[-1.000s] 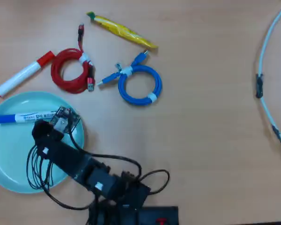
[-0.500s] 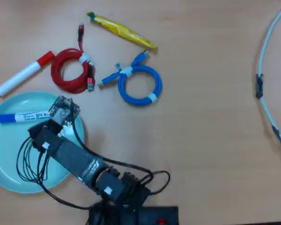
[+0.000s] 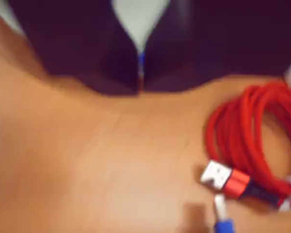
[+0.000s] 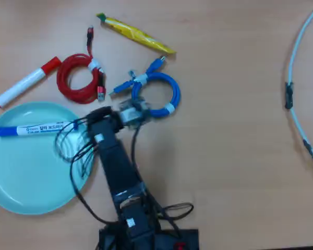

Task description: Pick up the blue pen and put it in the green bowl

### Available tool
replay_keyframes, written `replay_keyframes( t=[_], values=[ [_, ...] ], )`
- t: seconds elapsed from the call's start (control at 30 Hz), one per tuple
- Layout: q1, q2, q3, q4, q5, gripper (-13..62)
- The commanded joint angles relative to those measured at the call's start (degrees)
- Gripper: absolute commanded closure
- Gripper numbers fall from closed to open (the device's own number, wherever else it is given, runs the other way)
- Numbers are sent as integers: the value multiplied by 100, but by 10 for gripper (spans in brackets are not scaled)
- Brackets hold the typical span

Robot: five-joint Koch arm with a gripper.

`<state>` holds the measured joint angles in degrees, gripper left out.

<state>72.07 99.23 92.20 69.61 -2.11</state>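
Lying in green bowl (image 4: 21, 192), blue pen (image 4: 34, 128), jaws pressed together, red cable (image 4: 78, 78), blue cable (image 4: 159, 96) nearby

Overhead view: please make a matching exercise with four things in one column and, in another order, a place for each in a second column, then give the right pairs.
Things:
1. blue pen
2. red-capped marker
3. yellow packet
4. white cable

Places, as seen in the overhead view:
A. along the right edge of the picture
B. lying in the green bowl
C. at the top, above the blue coil
D. on the table, left of the red coil

Pairs: 1-B, 2-D, 3-C, 4-A
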Motion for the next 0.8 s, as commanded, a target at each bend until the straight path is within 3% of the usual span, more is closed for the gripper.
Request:
replay_keyframes(
  t=[0.0,0.4,0.77],
  values=[
    [536,255,35,-167,-185,557],
    [1978,958,3226,-3647,-870,558],
    [2452,2329,6275,-6442,105,557]
  ],
)
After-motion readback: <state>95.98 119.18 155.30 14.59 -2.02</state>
